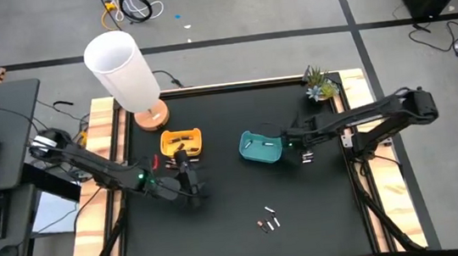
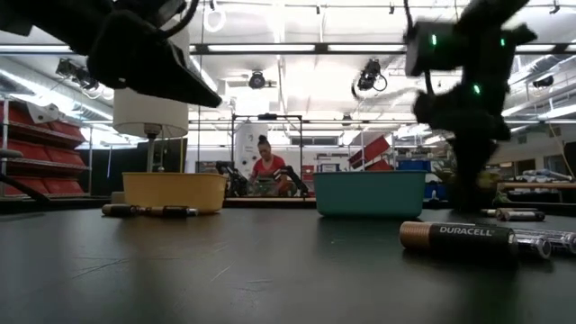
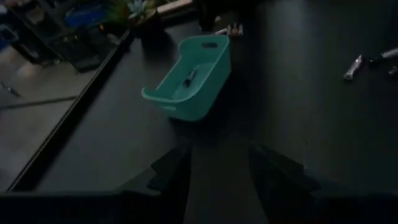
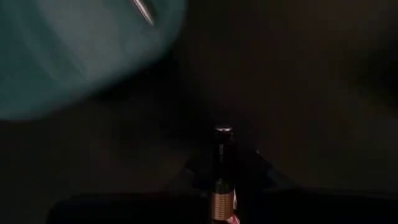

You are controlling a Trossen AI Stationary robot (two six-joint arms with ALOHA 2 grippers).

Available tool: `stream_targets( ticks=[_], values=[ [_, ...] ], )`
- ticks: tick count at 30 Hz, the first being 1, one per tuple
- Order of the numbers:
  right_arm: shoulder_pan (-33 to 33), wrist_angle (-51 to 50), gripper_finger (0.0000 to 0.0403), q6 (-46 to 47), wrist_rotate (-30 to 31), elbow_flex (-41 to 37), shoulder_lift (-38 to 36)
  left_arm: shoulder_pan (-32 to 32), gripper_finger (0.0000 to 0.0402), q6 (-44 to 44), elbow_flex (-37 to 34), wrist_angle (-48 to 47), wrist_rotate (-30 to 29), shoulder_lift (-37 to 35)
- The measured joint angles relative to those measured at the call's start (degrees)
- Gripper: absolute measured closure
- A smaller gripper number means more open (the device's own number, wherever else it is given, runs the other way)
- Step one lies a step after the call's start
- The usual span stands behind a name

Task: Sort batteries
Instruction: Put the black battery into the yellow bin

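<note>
My right gripper (image 1: 292, 145) stands just right of the teal tray (image 1: 261, 146), pointing steeply down, shut on a dark battery with a copper end (image 4: 222, 168). The teal tray holds one battery (image 3: 189, 78). My left gripper (image 1: 188, 182) hovers open and empty, just near of the yellow tray (image 1: 181, 143). Loose batteries lie on the black table near its front edge (image 1: 269, 221), beside the right gripper (image 1: 307, 158) and next to the yellow tray (image 2: 148, 211). A Duracell battery (image 2: 459, 238) lies closest to the low camera. My right gripper pinches the dark battery's body (image 4: 221, 163) between its two fingers (image 4: 198, 177). The battery lies along the fingers, its silver tip (image 4: 222, 130) sticking out past them and its copper end back between them. The fingers come from above, pointing steeply down.
A lamp with a white shade (image 1: 123, 68) stands on a wooden base (image 1: 151, 116) at the far left. A small plant (image 1: 319, 83) sits at the far right corner. Wooden rails (image 1: 107, 170) border the black table. A person (image 2: 267, 166) sits in the room beyond the table.
</note>
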Motion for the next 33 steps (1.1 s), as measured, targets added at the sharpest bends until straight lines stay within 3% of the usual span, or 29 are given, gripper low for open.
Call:
stream_targets(
  ticks=[5, 11, 19, 24, 27, 33],
  values=[
    [4.61, 8.37, 0.0378, -3.61, 4.24, 6.19, -4.7, -0.02, 0.0233, -3.12, 0.0, -0.84, 0.02, -5.0],
    [8.24, 42.63, 0.0374, -17.98, 3.53, 6.29, -4.54, 0.2, 0.0234, -4.2, -0.32, 5.71, 0.57, -6.21],
    [9.49, 83.62, 0.0375, -29.15, -0.51, 4.58, 11.06, 5.01, 0.0234, -4.12, -8.78, 28.2, 10.77, -2.46],
    [9.58, 102.59, 0.0375, -30.82, -2.06, 4.48, 21.32, 7.72, 0.0234, -3.98, -9.77, 34.47, 14.01, -2.39],
    [9.57, 111.45, 0.0375, -31.58, -2.13, 4.63, 25.34, 8.9, 0.0234, -3.95, -9.77, 35.54, 16.1, -2.39],
    [9.43, 114.77, 0.0375, -32.53, -2.89, 6.96, 30.09, 9.9, 0.0234, -4.85, -9.81, 36.73, 16.23, -2.31]
  ],
)
